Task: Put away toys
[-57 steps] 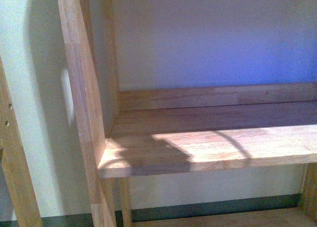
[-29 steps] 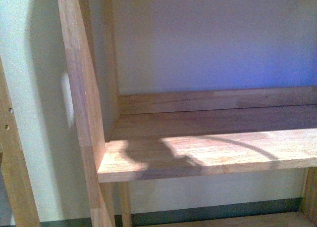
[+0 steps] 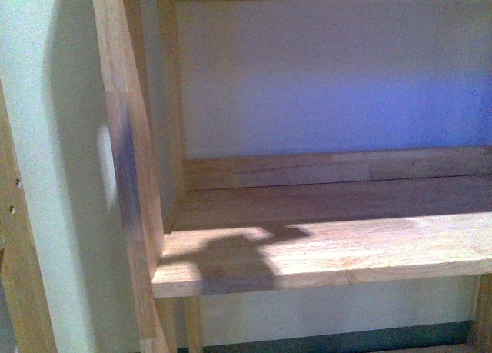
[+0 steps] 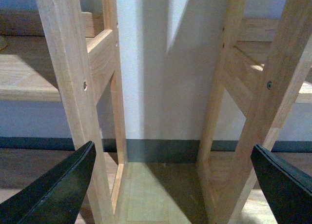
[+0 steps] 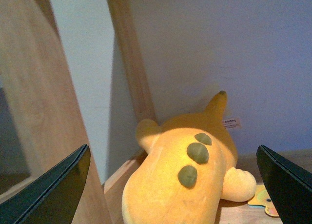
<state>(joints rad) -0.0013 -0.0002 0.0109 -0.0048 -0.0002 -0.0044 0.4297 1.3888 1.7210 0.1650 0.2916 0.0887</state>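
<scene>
Right wrist view shows the plush toy (image 5: 185, 180) lying on a wooden shelf (image 5: 119, 177) against the wall; soft, light, squashy, best pinched mid-body. Both pincers gape, holding nothing.

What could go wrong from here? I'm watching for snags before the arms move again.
The plush toy lies near the shelf's edge, by an upright post; a nudge from the open right gripper might tip it off. The open left gripper faces two shelf frames; advancing could clip them.
</scene>
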